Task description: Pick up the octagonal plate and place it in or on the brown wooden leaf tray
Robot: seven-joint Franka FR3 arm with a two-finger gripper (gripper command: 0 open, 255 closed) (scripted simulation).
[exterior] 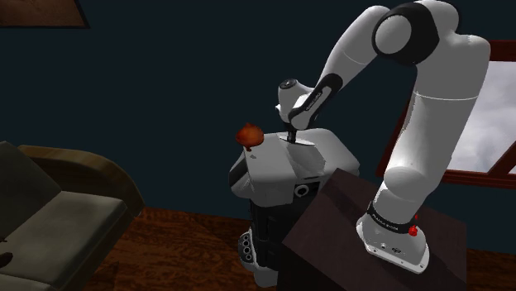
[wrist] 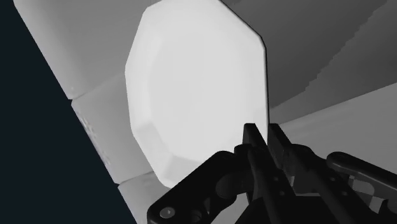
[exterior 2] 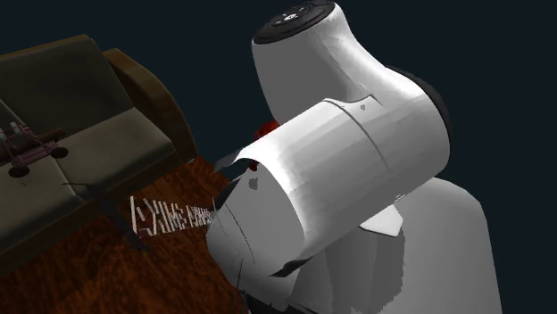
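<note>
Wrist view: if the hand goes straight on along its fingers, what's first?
Likely the white unit beneath it. The hand is shut on the octagonal plate at its rim, so the plate travels along and would probably touch that top first; the gap is hard to judge.

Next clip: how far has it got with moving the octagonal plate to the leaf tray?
The grasp looks done: the gripper clasps the white octagonal plate by its rim. In hand: the plate is held at the top of a white unit. Left: the placing. A small reddish-brown thing at that unit's edge may be the tray, but I cannot tell. The plate is not on it.
</note>
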